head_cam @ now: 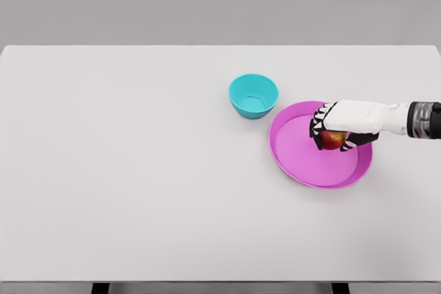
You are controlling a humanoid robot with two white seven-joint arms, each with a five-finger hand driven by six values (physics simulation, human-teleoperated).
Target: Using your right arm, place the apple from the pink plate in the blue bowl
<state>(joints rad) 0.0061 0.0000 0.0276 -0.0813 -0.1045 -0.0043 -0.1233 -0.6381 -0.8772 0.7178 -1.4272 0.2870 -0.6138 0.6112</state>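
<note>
Reaching in from the right, our right hand point(335, 129) had its fingers curled around the apple point(333, 140), gripping it over the pink plate point(303, 163). We could not tell whether the apple had left the plate's surface. The blue bowl point(253, 96) stood just left of the plate and slightly farther away, so we judged the carry short, leftward and away.
</note>
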